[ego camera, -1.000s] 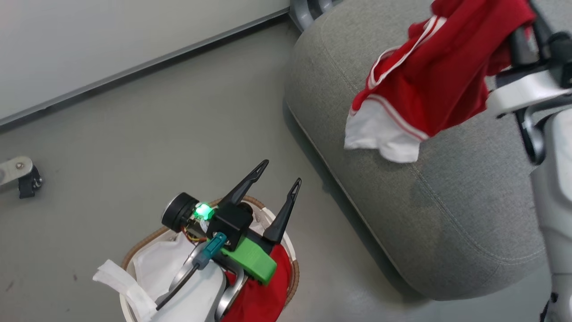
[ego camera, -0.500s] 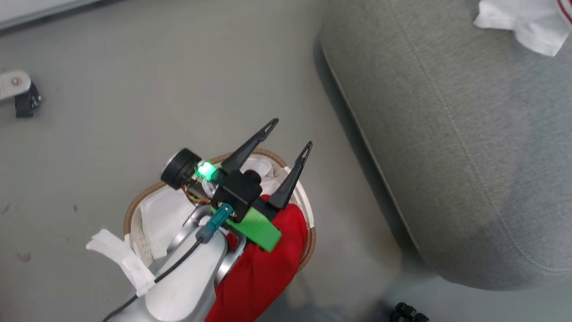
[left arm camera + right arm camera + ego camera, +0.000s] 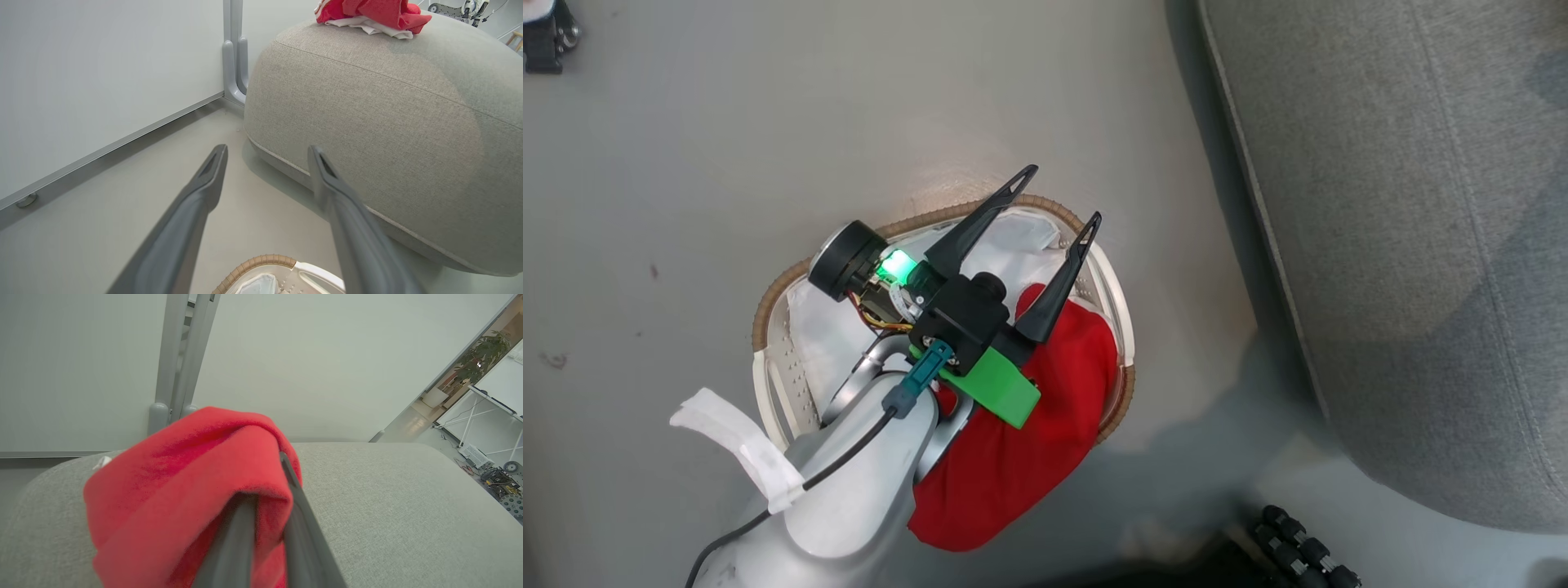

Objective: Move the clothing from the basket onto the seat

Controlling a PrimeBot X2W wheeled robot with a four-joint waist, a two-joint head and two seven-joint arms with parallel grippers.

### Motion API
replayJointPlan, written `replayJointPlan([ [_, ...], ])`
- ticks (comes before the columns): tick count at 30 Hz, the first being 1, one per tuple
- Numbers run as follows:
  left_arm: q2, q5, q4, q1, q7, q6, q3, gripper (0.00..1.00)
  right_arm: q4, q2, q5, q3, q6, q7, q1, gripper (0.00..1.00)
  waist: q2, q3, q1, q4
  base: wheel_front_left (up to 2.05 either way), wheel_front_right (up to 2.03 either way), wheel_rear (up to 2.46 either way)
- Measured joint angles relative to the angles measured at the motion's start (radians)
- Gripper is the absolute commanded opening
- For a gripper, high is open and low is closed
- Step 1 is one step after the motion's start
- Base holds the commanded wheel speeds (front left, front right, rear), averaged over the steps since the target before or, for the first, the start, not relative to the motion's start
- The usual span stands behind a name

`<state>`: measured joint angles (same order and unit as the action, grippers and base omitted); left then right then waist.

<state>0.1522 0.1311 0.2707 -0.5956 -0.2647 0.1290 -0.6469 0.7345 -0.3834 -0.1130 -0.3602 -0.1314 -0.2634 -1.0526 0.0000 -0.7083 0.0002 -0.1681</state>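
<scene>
The basket (image 3: pixel 768 306) stands on the floor, its brown rim (image 3: pixel 261 260) also at the bottom of the left wrist view. Red clothing (image 3: pixel 1029 433) fills its right side and hangs over the rim, next to the white liner (image 3: pixel 1013 237). My left gripper (image 3: pixel 1063 193) hovers open over the basket, nothing between its fingers (image 3: pixel 204 183). To the right is the grey seat (image 3: pixel 1405 245). In the right wrist view my right gripper (image 3: pixel 265 477) is shut on red clothing (image 3: pixel 184 477) just above the seat (image 3: pixel 388 506). A red and white bundle (image 3: pixel 367 12) rests on top of the seat (image 3: pixel 388 114).
A white wall panel (image 3: pixel 102 81) with a baseboard and a grey post (image 3: pixel 235 53) stand beyond the seat's end. A caster (image 3: pixel 543 37) sits at the far left of the floor. Black wheels (image 3: pixel 1298 547) show beside the seat's near corner.
The head camera has tilted down, so the basket sits higher in the view and the right arm with its red garment has left it. My left gripper stays open over the basket.
</scene>
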Motion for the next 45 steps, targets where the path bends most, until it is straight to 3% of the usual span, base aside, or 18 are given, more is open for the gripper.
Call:
replayJointPlan([
  [2, -0.001, 0.0, 0.003, 0.0, 0.0, 0.0, 0.0, 1.0, 0.014, 0.002, -0.003, -0.011, 0.0, 0.0, 0.012, 0.0, 0.0, -0.014, 0.0, 0.007, 0.0, 0.0, 0.0],
  [3, -0.001, 0.0, 0.005, 0.0, 0.0, 0.0, 0.0, 1.0, 0.016, 0.006, -0.005, -0.016, 0.0, 0.0, 0.019, 0.13, 0.0001, -0.02, 0.0, 0.01, 0.0, 0.0, 0.0],
  [4, -0.002, 0.0, 0.008, 0.0, 0.0, 0.0, -0.001, 1.0, 0.02, 0.012, -0.008, -0.022, 0.0, 0.0, 0.023, 0.35, 0.0, -0.025, 0.0, 0.013, 0.0, 0.0, 0.0],
  [6, -0.003, 0.0, 0.012, 0.0, 0.0, 0.0, 0.0, 1.0, 0.021, 0.02, -0.011, -0.025, 0.0, 0.0, 0.033, 1.0, 0.0, -0.028, 0.0, 0.016, 0.0, 0.0, 0.0],
  [15, -0.015, 0.011, 0.022, 0.019, 0.0, 0.0, 0.014, 1.0, -0.046, 0.04, -0.017, -0.04, 0.0, 0.0, 0.136, 1.0, 0.0, 0.015, -0.0001, 0.004, 0.0, 0.0, 0.0],
  [25, -0.042, 0.052, 0.018, 0.081, 0.0, 0.0, 0.052, 1.0, -0.165, 0.086, -0.015, -0.002, 0.0, 0.0, 0.374, 1.0, 0.0, 0.126, -0.0001, 0.001, 0.0, 0.0, 0.0],
  [32, -0.051, 0.064, 0.013, 0.148, 0.0, 0.0, 0.105, 1.0, -0.186, 0.083, -0.001, 0.035, 0.0, 0.0, 0.409, 1.0, 0.0, 0.223, -0.0003, 0.008, 0.0, 0.0, 0.0],
  [39, -0.074, 0.092, 0.003, 0.223, 0.0, -0.002, 0.212, 1.0, -0.189, 0.094, 0.007, 0.1, 0.0, 0.0, 0.402, 1.0, 0.0, 0.342, -0.0002, 0.03, 0.0, 0.0, 0.0],
  [45, -0.086, 0.104, -0.009, 0.319, 0.0, -0.021, 0.34, 1.0, -0.172, 0.166, 0.03, 0.171, 0.0, 0.0, 0.418, 1.0, 0.0, 0.447, -0.0003, 0.063, 0.0, 0.0, 0.0],
])
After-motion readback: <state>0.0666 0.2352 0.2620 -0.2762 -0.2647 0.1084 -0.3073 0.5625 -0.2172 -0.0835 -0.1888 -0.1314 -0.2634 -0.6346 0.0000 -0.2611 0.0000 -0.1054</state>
